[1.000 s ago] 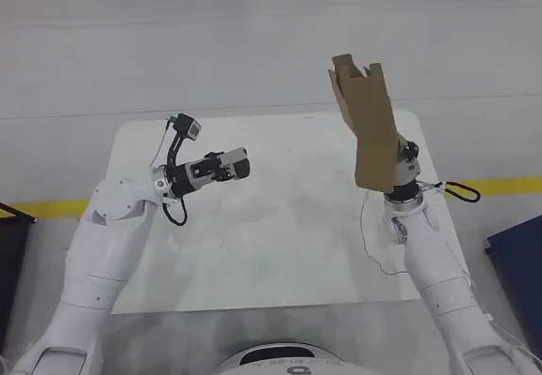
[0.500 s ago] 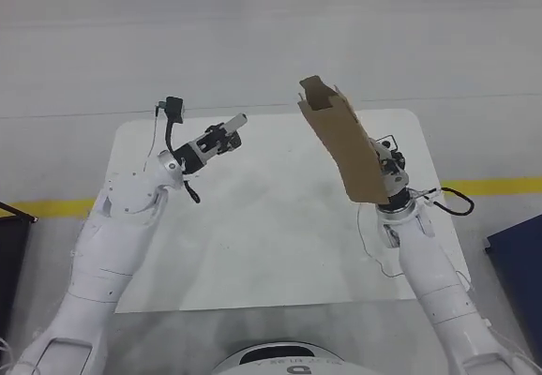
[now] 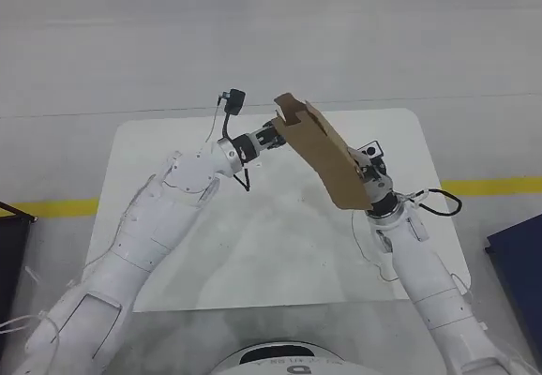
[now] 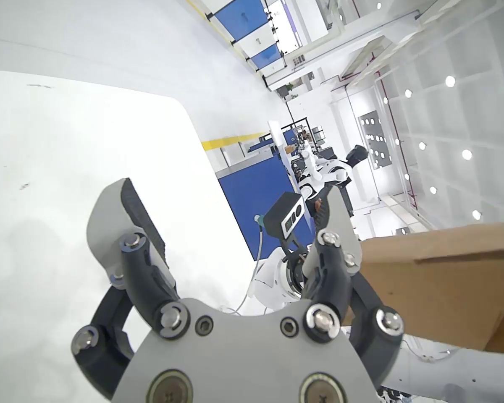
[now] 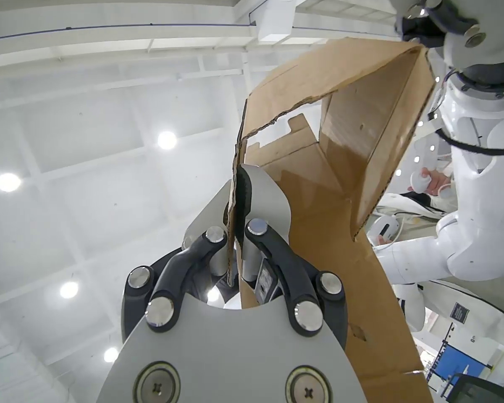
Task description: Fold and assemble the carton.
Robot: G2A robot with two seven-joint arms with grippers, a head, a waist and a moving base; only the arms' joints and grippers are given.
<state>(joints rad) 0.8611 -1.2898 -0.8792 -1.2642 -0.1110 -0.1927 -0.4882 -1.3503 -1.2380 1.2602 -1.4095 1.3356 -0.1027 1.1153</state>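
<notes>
Now changing: your left arm (image 3: 173,192) is swinging in from the table's left side, and your right arm (image 3: 419,262) is tipping the carton (image 3: 323,155) over toward it. A second ago the two were well apart; they are now meeting at the carton's far end.
Carton: it is hanging in the air over the far half of the table (image 3: 205,253), leaning from your right gripper toward your left one. It is partly opened into a sleeve and its flaps are hanging loose.
Right gripper (image 5: 235,194): it is clamping one thin wall of the carton at the near end and carrying it alone.
Left gripper (image 4: 229,194): its fingers (image 4: 109,211) are standing spread wide with nothing between them. The carton's end is lying along the outer side of one finger; you cannot tell whether it is touching or just beside.
Meaning for the task: by my judgement you are passing from carrying to two-handed shaping. No flap is folded yet, so most of the work is lying ahead.
Risk: with a single wall pinched, the carton is likely to twist if you push hard.
</notes>
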